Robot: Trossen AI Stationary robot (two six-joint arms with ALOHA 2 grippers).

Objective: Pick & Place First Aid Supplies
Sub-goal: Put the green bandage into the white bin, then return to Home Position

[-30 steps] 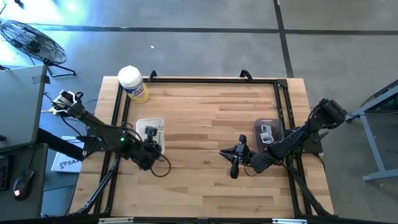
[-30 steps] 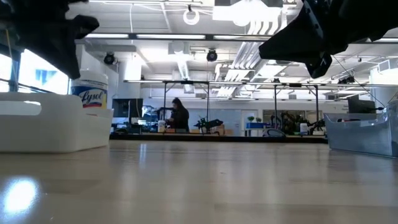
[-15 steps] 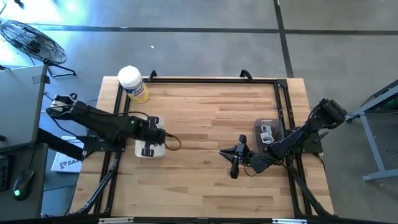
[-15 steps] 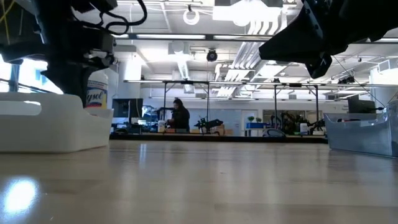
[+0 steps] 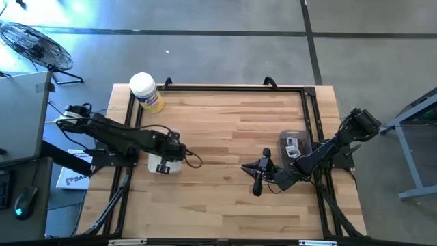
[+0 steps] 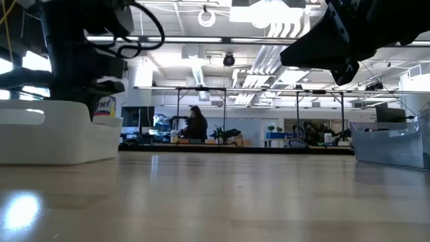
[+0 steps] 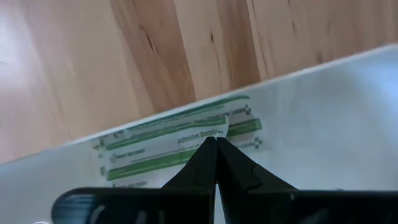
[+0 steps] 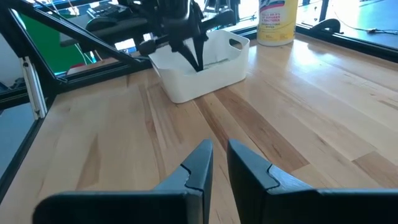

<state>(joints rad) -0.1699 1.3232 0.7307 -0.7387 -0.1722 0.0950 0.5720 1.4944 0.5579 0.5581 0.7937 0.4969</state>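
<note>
My left tool (image 7: 216, 144) hangs over the white bin (image 5: 164, 166) on the left side of the counter (image 5: 225, 123), fingers pressed together and pinching the end of a wrapped bandage strip (image 7: 180, 140), which lies along the bin's rim. My right tool (image 5: 257, 176) waits near the middle right, slightly parted and empty, beside the clear bin (image 5: 295, 145) of packets.

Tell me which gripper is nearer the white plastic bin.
Left. The left gripper sits inside the white plastic bin, while the right gripper hovers mid-table, well apart.
</note>
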